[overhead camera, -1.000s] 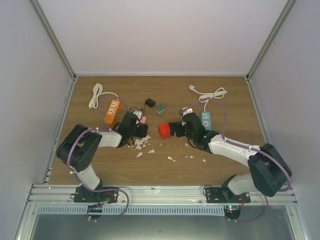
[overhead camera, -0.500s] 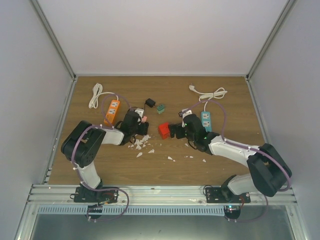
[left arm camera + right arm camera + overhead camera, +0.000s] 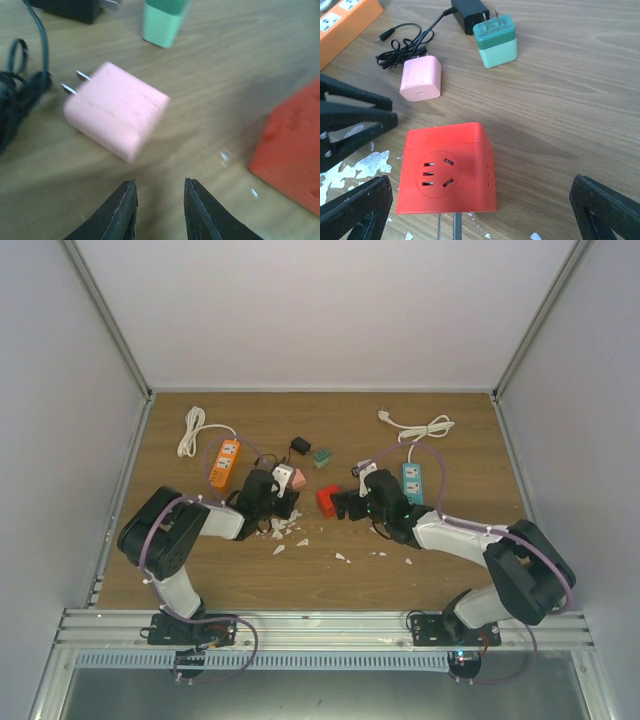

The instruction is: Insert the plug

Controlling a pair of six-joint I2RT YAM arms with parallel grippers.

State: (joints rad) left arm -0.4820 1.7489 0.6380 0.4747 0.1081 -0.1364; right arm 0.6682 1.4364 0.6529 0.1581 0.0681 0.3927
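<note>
Left gripper (image 3: pixel 159 189), fingers narrowly apart and empty, sits just short of the plug (image 3: pixel 115 117) ahead; we judge the grasp is in hand. Next we advance, clamp, then carry it to the socket (image 3: pixel 447 167) between our right gripper (image 3: pixel 481 182), spread wide.

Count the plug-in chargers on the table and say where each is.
3. The pink charger lies ahead of the left gripper; the green charger and the black charger, with its cable, sit side by side farther back. The arms may hide others.
</note>
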